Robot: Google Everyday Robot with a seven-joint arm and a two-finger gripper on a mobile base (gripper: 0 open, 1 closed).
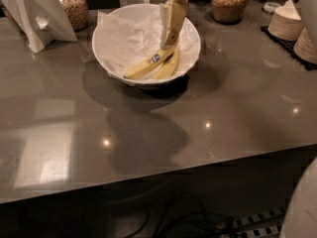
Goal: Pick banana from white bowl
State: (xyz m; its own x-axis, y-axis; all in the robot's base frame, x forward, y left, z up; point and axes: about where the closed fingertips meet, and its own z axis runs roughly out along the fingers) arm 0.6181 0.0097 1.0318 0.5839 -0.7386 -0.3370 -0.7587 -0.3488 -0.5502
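Observation:
The white bowl (106,53) stands at the back middle of the grey table, lined with crumpled white paper. Two bananas lie in its front right part. The banana (148,63) with the blue sticker is the longer one on the left. A shorter, paler banana (168,69) lies against its right side. My gripper (168,42) is open above the bowl, and its tip is still well above the bananas. The stem ends are hidden behind it.
Glass jars of grain stand behind the bowl at the left (73,6) and right (230,3). Stacks of small white dishes (287,24) sit on a black mat at the far right. A white folded stand (34,19) is at the back left. Cables lie under the table's front edge.

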